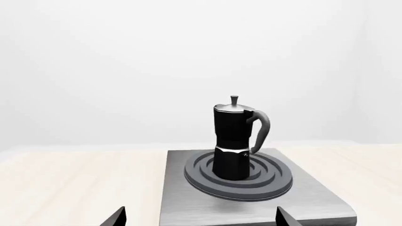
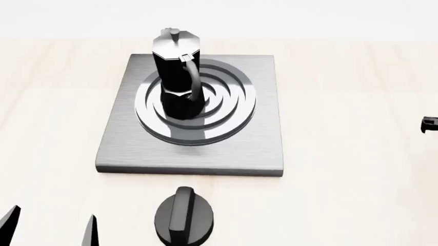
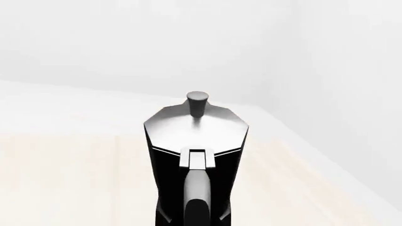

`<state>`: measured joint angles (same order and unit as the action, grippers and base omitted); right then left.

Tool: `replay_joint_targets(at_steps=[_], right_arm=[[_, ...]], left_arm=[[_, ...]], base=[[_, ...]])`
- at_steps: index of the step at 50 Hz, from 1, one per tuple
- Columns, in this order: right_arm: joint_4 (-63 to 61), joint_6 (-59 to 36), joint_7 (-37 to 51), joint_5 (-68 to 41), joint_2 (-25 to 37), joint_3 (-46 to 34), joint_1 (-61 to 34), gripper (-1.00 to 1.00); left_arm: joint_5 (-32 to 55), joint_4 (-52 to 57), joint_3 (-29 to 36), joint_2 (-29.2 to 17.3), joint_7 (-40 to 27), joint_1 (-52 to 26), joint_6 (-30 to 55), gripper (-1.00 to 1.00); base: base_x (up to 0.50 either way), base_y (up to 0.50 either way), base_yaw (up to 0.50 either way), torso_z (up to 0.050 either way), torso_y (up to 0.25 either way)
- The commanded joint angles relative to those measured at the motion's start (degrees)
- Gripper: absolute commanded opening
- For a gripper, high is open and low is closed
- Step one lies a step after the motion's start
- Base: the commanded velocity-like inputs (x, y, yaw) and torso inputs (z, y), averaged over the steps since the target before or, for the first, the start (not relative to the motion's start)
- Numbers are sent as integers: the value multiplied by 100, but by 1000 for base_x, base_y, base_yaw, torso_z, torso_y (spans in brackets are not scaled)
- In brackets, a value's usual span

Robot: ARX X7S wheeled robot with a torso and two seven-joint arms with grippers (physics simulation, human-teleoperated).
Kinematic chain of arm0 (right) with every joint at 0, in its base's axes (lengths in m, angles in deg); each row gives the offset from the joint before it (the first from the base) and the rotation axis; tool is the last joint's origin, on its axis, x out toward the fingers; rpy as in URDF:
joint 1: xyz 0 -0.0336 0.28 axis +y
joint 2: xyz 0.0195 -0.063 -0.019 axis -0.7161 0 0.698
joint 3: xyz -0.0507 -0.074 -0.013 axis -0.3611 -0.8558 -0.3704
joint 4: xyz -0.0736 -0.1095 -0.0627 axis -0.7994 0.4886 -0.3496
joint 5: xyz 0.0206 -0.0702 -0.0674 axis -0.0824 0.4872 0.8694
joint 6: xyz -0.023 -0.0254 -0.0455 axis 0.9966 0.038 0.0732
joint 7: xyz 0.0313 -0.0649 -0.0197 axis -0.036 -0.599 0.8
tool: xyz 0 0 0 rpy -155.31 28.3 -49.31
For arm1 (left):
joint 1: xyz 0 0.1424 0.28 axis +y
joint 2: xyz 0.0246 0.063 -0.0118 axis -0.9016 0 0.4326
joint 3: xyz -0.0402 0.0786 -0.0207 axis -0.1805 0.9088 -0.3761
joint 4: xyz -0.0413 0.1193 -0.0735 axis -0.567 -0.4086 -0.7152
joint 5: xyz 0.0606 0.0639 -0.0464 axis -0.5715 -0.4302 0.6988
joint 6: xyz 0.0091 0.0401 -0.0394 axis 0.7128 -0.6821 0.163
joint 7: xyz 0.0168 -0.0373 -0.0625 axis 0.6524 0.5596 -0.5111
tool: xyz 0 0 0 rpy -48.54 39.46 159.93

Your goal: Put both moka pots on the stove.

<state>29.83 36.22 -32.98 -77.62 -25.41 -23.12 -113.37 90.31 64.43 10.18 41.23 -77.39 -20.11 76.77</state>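
Note:
One moka pot (image 2: 177,66) stands upright on the round burner of the stove (image 2: 123,148), its handle toward me; it also shows in the left wrist view (image 1: 234,141) on the stove (image 1: 314,200). My left gripper (image 2: 49,228) is open and empty, low at the near left, short of the stove; in the left wrist view its fingertips (image 1: 116,217) stand wide apart. The second moka pot (image 3: 196,155) fills the right wrist view close up, handle toward the camera. The right gripper's fingertips show against it at the bottom edge.
A squat black round knob (image 2: 183,218) sits on the pale wooden table (image 2: 356,102) just in front of the stove. A small dark part (image 2: 430,123) shows at the head view's right edge; I cannot tell what it is.

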Motion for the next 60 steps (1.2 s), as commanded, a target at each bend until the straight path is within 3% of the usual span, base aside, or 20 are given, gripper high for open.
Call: replay_joint_targets(at_steps=[1, 8, 18, 26, 44, 60], right_arm=[[-5, -22, -170, 1534, -315, 1485, -266, -100], [-6, -96, -617, 2024, -448, 2043, -394, -100], [-14, 41, -2005, 2055, -531, 2727, -450, -100], [-60, -236, -2779, 2122, -609, 2737, -613, -100], [-7, -533, -2969, 2872, -1259, 2922, -1072, -100], [-4, -596, -3051, 3421, -1831, 3556, -1053, -100]], left_arm=[[18, -6, -5, -16, -12, -3, -19, 100], [30, -7, -9, -22, -22, -1, -35, 100], [46, -38, -7, -28, -25, -3, -64, 100], [44, -43, 8, -32, -30, -6, -68, 100], [99, -36, -32, -70, -52, -6, -101, 100], [111, -92, -9, -77, -44, -35, -123, 100]], base=[[0, 0, 0, 0, 0], [0, 0, 0, 0, 0], [0, 0, 0, 0, 0], [0, 0, 0, 0, 3], [0, 0, 0, 0, 1], [0, 0, 0, 0, 1]])
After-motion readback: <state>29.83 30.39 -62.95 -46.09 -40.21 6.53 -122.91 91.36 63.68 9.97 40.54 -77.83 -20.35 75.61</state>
